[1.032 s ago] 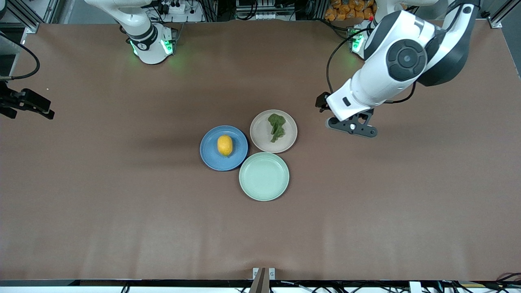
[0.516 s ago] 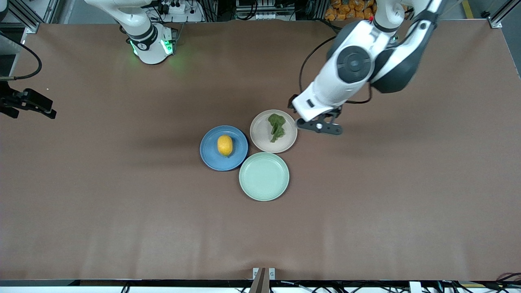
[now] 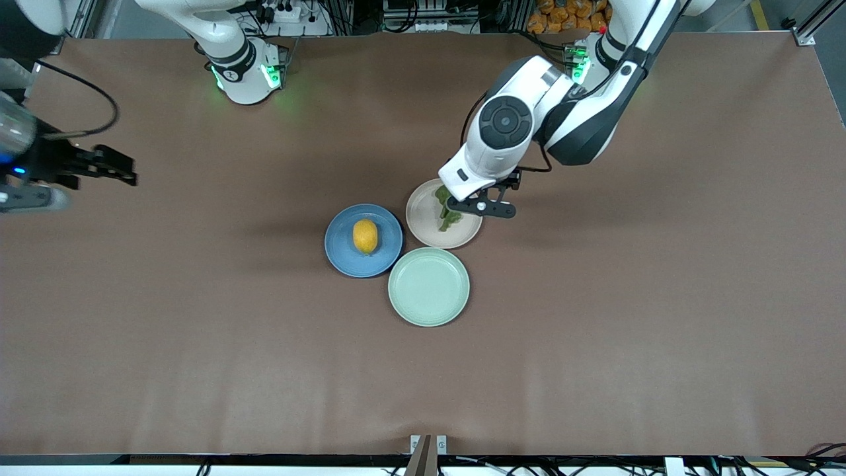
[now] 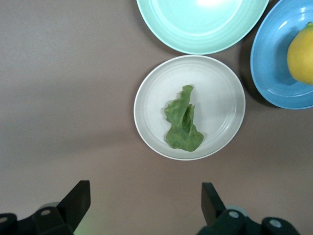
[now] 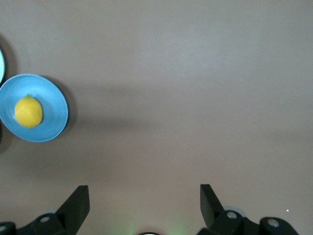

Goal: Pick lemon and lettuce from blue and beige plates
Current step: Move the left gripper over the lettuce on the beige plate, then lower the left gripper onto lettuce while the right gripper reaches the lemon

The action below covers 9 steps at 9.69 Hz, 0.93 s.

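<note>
Brown matte counter (image 3: 198, 344) fills nearly the whole frame, w/ faint creases along the lower part. Soft overhead light, blurry shadows mid-frame. Top edge: aluminium frame rails (image 3: 39, 23) at upper left, power strip and cables (image 3: 284, 12) top centre-left, pile of orange items (image 3: 562, 16) at top, centre-right. Bottom edge: small metal bracket (image 3: 427, 444) at centre, dark cables (image 3: 760, 463) lower right.

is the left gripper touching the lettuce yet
Apart. In the left wrist view the open left gripper shows bare table between its fingertips and the lettuce.
</note>
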Motion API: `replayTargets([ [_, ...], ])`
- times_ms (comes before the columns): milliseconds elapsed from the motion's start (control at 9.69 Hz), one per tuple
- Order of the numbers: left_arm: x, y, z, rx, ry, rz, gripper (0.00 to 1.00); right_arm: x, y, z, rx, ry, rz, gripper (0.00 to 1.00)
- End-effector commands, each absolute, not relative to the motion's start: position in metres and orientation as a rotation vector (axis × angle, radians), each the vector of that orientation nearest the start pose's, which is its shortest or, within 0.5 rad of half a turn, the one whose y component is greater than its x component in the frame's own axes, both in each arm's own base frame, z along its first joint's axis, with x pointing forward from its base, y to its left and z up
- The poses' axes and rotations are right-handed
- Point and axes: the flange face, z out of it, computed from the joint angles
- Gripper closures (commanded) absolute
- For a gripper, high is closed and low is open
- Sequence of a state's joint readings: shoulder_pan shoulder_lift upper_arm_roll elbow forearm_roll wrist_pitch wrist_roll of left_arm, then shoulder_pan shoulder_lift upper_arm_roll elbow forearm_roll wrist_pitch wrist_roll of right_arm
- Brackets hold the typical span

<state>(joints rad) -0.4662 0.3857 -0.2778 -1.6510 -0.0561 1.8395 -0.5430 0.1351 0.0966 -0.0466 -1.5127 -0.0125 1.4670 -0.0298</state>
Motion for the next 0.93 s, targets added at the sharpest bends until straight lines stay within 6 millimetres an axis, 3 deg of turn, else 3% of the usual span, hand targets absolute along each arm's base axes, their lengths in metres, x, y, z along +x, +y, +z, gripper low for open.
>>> replayTargets([
  [0,0.481,-0.426,0.379,-3.106,0.246,0.353,0.0,0.571,0.098,0.577,-3.145,-0.292,0.259,0.0],
  [206,0.48,-0.429,0.372,-3.105,0.25,0.357,0.0,0.575,0.14,0.557,-3.146,-0.373,0.272,0.0],
  [516,0.471,-0.435,0.353,-3.112,0.205,0.342,0.0,0.572,0.197,0.534,-3.153,-0.337,0.277,0.0],
  [825,0.465,-0.442,0.329,-3.123,0.205,0.332,0.0,0.579,0.226,0.504,-3.14,-0.178,0.244,0.0],
])
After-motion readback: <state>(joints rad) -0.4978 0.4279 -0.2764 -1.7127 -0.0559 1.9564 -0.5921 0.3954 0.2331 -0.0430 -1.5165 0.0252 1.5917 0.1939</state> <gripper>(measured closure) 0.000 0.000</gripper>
